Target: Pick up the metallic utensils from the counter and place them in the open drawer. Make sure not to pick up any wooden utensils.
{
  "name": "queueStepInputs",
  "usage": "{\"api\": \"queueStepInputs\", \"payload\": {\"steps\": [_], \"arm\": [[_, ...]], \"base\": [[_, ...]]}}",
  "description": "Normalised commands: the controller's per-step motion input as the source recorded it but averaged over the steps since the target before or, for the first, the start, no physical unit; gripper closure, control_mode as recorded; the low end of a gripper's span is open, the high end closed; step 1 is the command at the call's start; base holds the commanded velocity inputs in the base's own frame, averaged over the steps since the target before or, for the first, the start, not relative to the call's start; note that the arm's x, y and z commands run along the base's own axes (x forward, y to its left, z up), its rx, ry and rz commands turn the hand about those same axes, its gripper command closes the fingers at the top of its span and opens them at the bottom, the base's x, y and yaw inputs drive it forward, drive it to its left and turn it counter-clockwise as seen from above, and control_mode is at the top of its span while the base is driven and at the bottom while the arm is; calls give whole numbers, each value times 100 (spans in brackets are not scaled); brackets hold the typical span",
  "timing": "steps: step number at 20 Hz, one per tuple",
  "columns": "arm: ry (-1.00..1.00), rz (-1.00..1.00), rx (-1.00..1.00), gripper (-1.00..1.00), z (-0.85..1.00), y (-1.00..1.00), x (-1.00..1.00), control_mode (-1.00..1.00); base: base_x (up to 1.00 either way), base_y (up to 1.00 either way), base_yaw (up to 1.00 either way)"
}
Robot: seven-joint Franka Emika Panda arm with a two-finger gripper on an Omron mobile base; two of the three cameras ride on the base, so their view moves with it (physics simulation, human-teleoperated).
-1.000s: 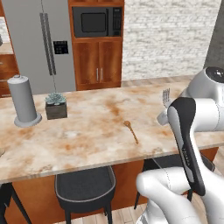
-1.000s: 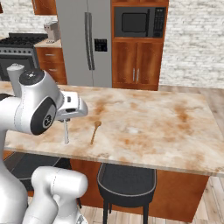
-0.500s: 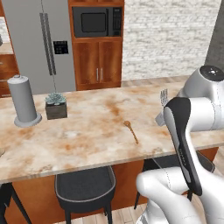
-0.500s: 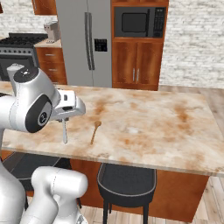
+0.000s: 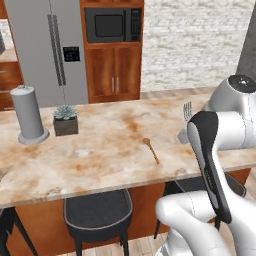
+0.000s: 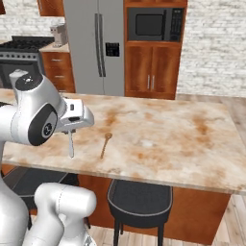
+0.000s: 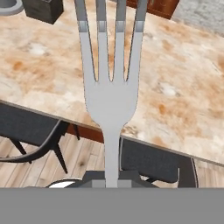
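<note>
My gripper (image 7: 111, 181) is shut on the handle of a slim silver-grey metal fork (image 7: 111, 94), one of the metallic utensils. In the hand view its tines point away over the counter (image 7: 175, 87). From the right base camera, the fork (image 6: 71, 145) hangs from the gripper (image 6: 72, 129) well above the marbled counter (image 6: 158, 139), near its left front edge. Its tines (image 5: 187, 111) stick out beside the white arm in the left base view. A tan wooden spoon (image 5: 151, 150) (image 6: 105, 144) lies on the counter close by. The open drawer is out of view.
A grey cylinder (image 5: 28, 115) and a small potted succulent (image 5: 65, 121) stand at the counter's left end. Dark stools (image 5: 97, 212) (image 6: 139, 199) sit under the front edge. A fridge (image 6: 98, 43) and a microwave cabinet (image 6: 153, 24) line the back wall.
The arm has shifted slightly while holding the fork. The spoon and the other things on the counter have not moved.
</note>
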Motion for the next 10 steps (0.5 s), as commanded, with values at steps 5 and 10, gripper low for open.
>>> {"api": "queueStepInputs", "payload": {"steps": [5,10], "arm": [[0,0,0,100,0,0,0,100],[0,0,0,100,0,0,0,100]], "base": [[-50,4,4],[-31,43,6]]}}
